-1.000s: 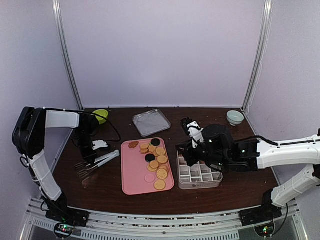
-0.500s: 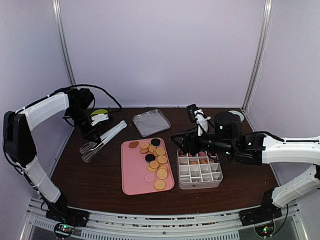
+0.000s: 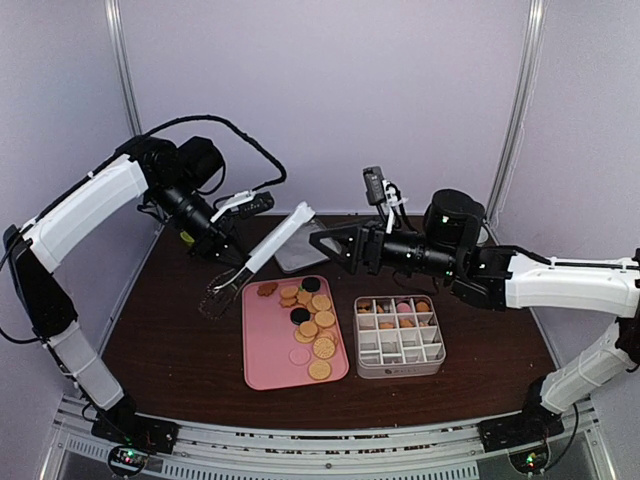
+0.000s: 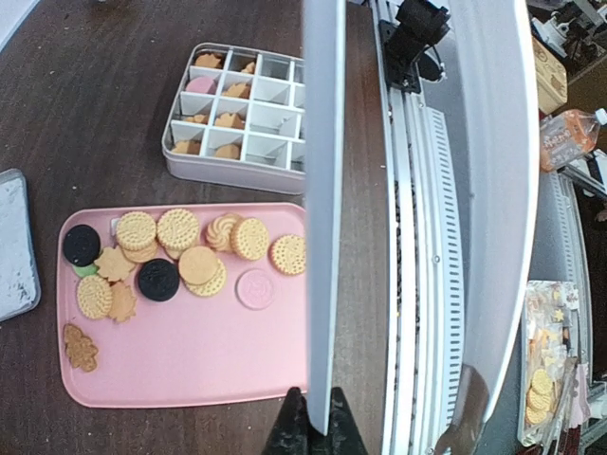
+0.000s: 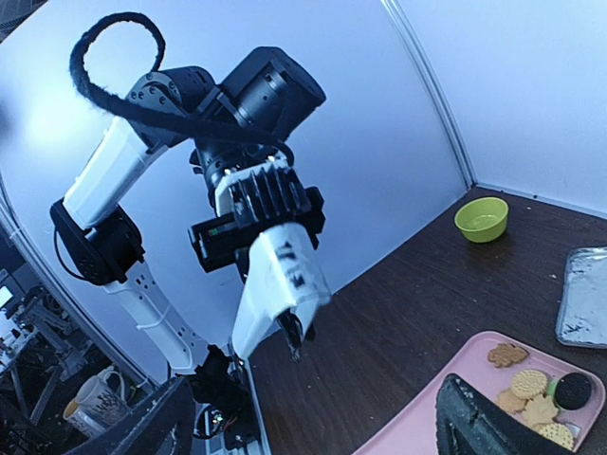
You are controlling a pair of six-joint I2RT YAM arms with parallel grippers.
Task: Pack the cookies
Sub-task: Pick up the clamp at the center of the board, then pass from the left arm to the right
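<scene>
The cookies [image 3: 310, 318] lie in a loose pile on the right half of a pink tray [image 3: 268, 360]; in the left wrist view the cookies [image 4: 180, 248] are round golden ones, with black, pink and brown ones among them. More sit in the far cells of the white compartment box [image 3: 400, 338]. My left gripper [image 3: 240, 262] hangs above the table's left side, shut on one arm of the white-handled tongs [image 3: 280, 235], and its fingertips [image 4: 294, 425] pinch that arm. My right gripper [image 3: 338, 252] hovers open and holds nothing, behind the tray and pointing left at the tongs [image 5: 275, 275].
A metal tray [image 3: 312, 256] lies at the back centre, partly hidden by tongs and gripper. A green bowl [image 5: 481, 218] stands at the back left. The left arm arches high over the table's left side. The rail of the table's near edge [image 4: 417, 237] shows in the left wrist view.
My left arm has lifted the tongs off the table and carried them up and right toward the tray. My right gripper has opened wide, risen from the box and swung left.
</scene>
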